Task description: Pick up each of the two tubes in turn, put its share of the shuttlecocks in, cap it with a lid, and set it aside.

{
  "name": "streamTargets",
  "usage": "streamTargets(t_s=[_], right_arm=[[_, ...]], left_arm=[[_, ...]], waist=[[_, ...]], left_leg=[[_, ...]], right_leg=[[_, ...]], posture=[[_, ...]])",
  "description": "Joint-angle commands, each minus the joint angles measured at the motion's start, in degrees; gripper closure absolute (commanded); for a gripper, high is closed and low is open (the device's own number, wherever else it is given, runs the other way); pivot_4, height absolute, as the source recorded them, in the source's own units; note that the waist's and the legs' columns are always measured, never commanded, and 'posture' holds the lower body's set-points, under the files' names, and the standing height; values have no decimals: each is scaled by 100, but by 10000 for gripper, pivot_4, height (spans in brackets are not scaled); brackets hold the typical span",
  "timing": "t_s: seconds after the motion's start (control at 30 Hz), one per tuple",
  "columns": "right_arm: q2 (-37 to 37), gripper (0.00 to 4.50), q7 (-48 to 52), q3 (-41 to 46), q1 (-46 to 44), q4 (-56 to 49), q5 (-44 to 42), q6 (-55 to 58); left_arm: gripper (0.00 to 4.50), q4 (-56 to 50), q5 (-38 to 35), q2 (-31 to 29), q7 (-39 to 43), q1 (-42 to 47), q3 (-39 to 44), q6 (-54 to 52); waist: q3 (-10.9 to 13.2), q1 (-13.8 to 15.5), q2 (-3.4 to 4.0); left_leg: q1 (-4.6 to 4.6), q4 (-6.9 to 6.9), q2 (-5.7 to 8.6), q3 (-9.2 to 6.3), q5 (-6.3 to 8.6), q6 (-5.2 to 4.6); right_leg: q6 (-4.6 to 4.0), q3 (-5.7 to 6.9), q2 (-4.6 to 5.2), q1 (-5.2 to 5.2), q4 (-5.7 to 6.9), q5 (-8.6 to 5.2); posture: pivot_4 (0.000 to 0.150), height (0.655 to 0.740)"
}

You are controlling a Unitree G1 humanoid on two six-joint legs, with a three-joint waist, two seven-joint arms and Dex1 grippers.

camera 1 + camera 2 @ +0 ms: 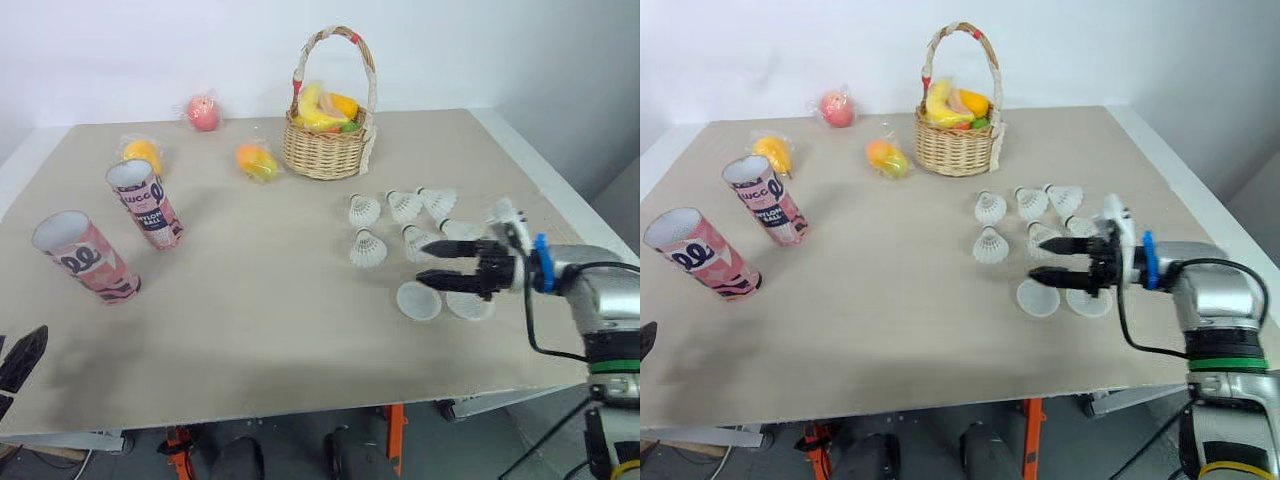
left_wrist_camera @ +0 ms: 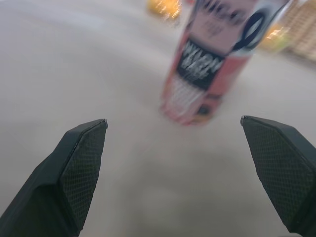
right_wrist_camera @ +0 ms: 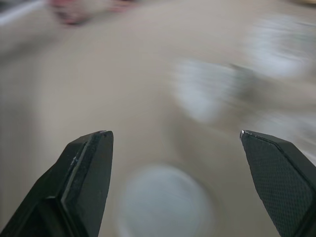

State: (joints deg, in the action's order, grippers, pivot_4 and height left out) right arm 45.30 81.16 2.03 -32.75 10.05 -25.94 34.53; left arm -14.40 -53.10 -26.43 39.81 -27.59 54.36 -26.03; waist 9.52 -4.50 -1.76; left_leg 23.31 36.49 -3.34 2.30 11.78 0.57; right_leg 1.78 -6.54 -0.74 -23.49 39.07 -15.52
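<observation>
Two pink tubes with open tops stand at the table's left, one (image 1: 146, 203) farther back and one (image 1: 86, 258) nearer the front. In the left wrist view a tube (image 2: 211, 54) stands ahead of my open left gripper (image 2: 173, 120), which hangs at the front left edge (image 1: 20, 360), apart from both tubes. Several white shuttlecocks (image 1: 367, 248) lie at the right. Two round white lids (image 1: 418, 301) (image 1: 468, 306) lie in front of them. My right gripper (image 1: 423, 263) is open, empty and low over the near lid and the closest shuttlecocks.
A wicker basket (image 1: 328, 150) holding fruit stands at the back centre. Bagged fruit lies behind the tubes: a red one (image 1: 203, 112), an orange one (image 1: 142, 153) and a yellow-orange one (image 1: 257, 161). Bare table stretches between the tubes and the shuttlecocks.
</observation>
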Motion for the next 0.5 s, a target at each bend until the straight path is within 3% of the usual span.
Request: streamTargets(t_s=[0.03,0.3,0.5], right_arm=[[-142,1068,-25,-145,-132,-1028,-572,622],[-1087,1068,-1128,-736,-789,-1629,-517,1039],[-1535,1068,-1730,-970,-891,-1793,-294,848]], left_arm=[[0,-29,966,29,261,-281,-163,993],[0,270,2023,-100,392,268,-800,2376],[0,1242,2002,-342,587,1333,-1353,2456]], waist=[[0,0,-3],[-11,27,-40],[-14,28,-47]], left_leg=[[1,0,0,-2,3,5],[6,0,2,-10,9,15],[10,0,-4,-13,9,14]], right_leg=[[-2,2,1,-1,0,-4],[-8,10,6,0,-1,-17],[-10,21,3,-1,0,-10]], posture=[[1500,7400],[1500,7400],[1500,7400]])
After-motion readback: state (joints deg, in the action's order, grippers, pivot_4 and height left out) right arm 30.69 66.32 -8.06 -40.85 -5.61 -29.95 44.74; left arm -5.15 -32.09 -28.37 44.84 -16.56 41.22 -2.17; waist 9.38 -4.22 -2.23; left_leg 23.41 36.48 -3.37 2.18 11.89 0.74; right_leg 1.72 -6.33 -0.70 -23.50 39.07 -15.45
